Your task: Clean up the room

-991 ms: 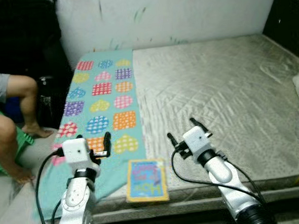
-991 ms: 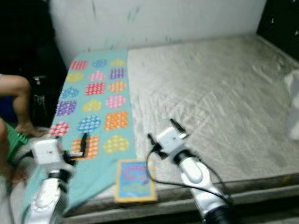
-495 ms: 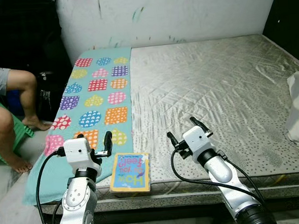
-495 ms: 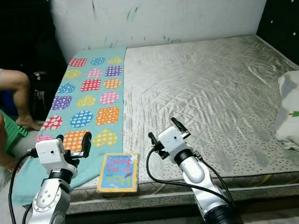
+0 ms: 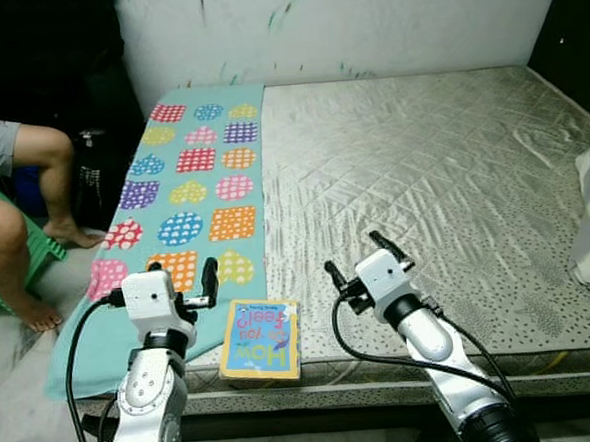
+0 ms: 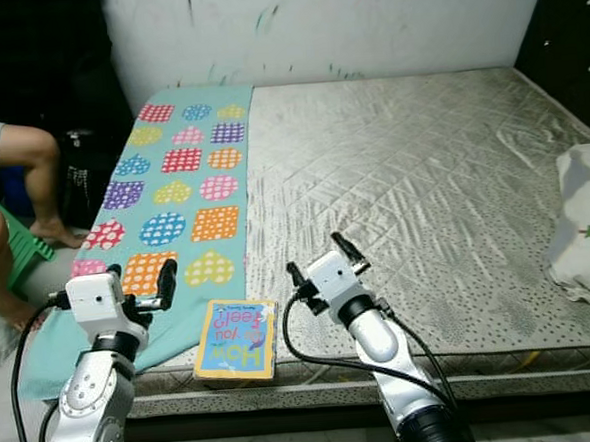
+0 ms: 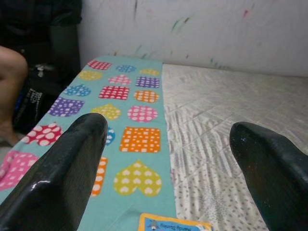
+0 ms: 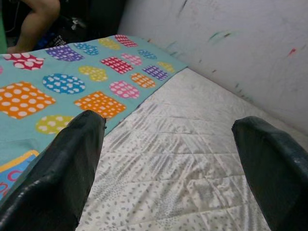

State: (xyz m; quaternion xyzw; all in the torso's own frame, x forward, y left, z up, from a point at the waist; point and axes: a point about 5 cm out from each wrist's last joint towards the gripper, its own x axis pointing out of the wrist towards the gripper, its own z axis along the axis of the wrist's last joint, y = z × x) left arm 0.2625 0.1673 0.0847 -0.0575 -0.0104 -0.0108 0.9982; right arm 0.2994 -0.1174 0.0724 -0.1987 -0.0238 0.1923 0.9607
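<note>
Yellow-bordered book point(image 5: 259, 339) flat at mattress point(image 5: 453, 181) front edge, overlapping patterned teal sheet point(image 5: 188, 187), likely left out for tidying. Left gripper point(image 5: 183, 280) and right gripper point(image 5: 355, 259) raised near that edge, fingers spread wide, holding nothing, seemingly poised for approach. Versus half a second earlier: whole view shifted slightly; book unmoved.

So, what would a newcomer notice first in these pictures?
First the turquoise blanket with bright dotted shapes, spread along the left side of the grey mattress. Next the colourful book at the mattress's near edge, between the open left gripper and right gripper.
</note>
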